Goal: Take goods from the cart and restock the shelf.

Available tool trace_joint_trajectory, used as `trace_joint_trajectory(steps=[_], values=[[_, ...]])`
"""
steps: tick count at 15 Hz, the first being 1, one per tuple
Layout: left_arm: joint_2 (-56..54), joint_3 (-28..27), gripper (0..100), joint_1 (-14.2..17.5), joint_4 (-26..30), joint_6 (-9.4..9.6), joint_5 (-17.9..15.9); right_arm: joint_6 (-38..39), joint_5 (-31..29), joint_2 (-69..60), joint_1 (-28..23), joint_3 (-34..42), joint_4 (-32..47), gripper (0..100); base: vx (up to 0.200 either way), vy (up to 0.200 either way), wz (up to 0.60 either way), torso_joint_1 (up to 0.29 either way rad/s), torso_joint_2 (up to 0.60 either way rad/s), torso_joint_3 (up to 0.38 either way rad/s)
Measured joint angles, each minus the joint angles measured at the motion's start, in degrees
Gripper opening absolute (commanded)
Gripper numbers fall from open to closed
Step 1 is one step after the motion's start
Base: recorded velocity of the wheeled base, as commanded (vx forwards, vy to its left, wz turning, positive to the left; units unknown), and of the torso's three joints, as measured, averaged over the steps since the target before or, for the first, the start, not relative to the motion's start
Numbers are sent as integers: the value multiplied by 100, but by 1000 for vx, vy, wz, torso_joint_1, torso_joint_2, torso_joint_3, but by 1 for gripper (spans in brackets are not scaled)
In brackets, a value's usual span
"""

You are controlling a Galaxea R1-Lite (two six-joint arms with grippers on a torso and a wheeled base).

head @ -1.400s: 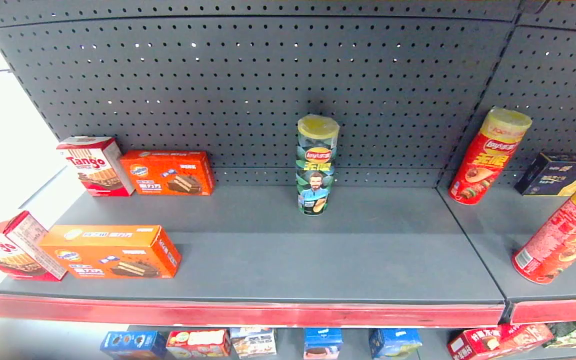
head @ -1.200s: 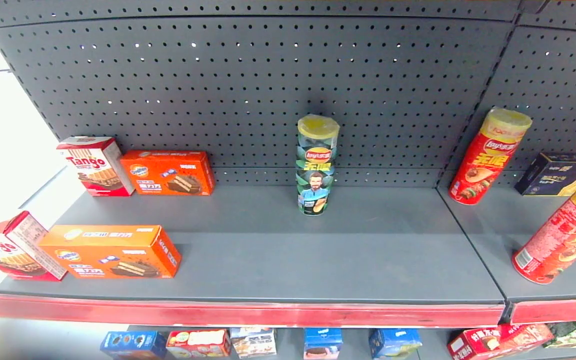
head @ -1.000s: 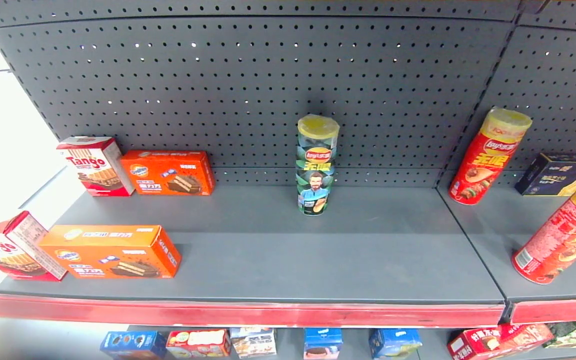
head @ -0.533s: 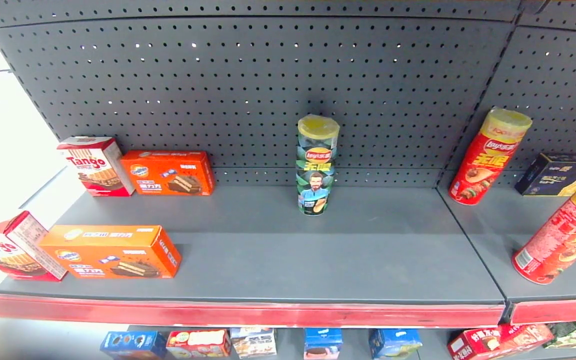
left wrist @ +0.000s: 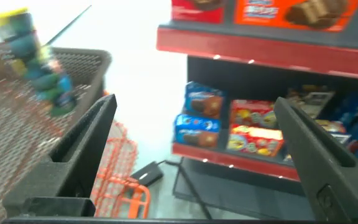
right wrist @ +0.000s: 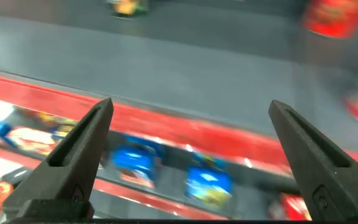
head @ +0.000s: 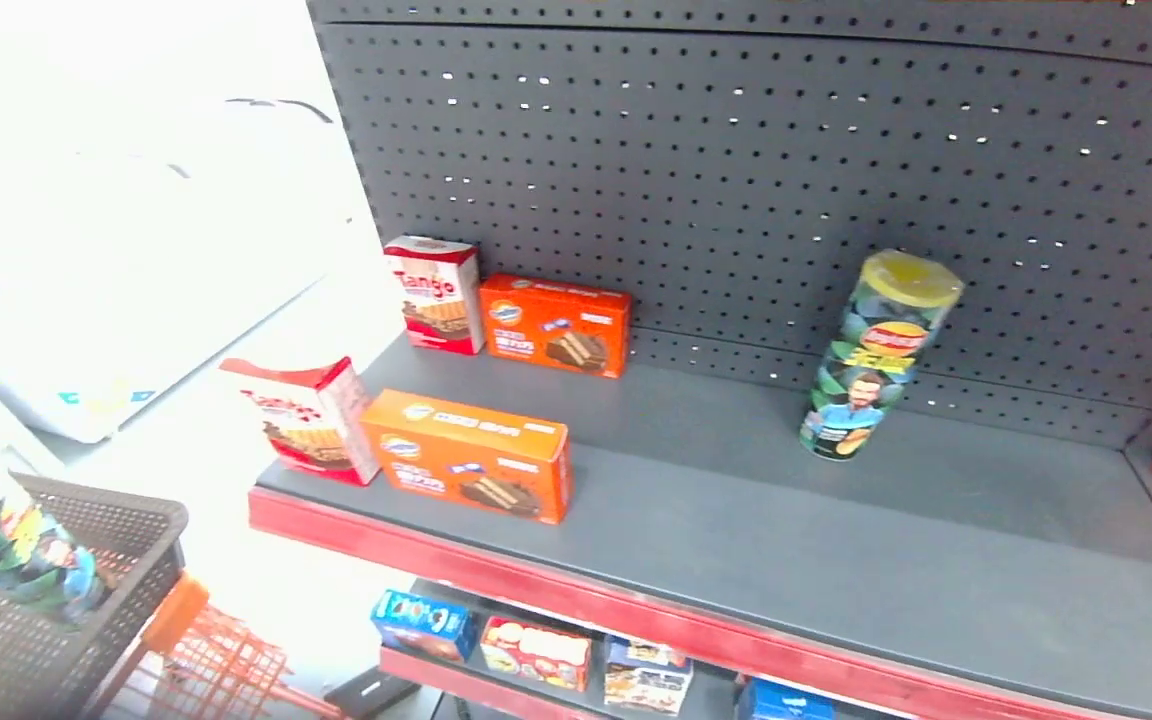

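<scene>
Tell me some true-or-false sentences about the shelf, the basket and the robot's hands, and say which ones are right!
1. The green chip can stands upright on the shelf. True.
2. Both hands are holding boxes. False: the left hand and the right hand are open and empty.
3. A second chip can is in the dark basket. True.
4. The two orange boxes are stacked one on the other. False: the back orange box is by the rear wall and the front orange box is nearer the front edge, apart from it.
</scene>
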Motion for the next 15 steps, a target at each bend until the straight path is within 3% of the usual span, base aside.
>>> trace_joint_trajectory(steps=[3,15], values=[[0,0,100,0,2,1,2,0,0,0,2,0,2,100,0,0,600,4,6,4],[-2,0,100,0,2,15,-11,-6,0,2,2,0,2,100,0,0,0,0,0,0]])
